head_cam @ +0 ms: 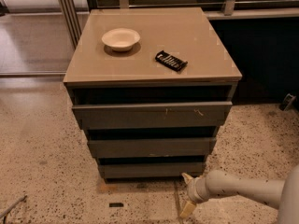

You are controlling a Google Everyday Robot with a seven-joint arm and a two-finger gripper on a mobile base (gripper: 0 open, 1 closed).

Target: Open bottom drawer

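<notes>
The bottom drawer (149, 170) is the lowest and narrowest of three dark grey handleless fronts on a tan-topped cabinet (205, 59). Its plain slab front sits just above the speckled floor. The mid-width drawer (152, 147) and the widest drawer (152, 115), which has pale scratches, are above it. My gripper (187, 193) reaches in from the lower right on a pale arm, low over the floor by the bottom drawer's right corner. Its two pale yellow fingers (187, 177) are spread apart and hold nothing. The upper finger is close to the drawer's lower right edge.
A white bowl (121, 38) and a black ridged object (171, 60) lie on the cabinet top. Metal posts (69, 10) stand at the back left. A small dark piece (116, 204) lies on the floor in front. A dark wall panel (266, 55) is to the right.
</notes>
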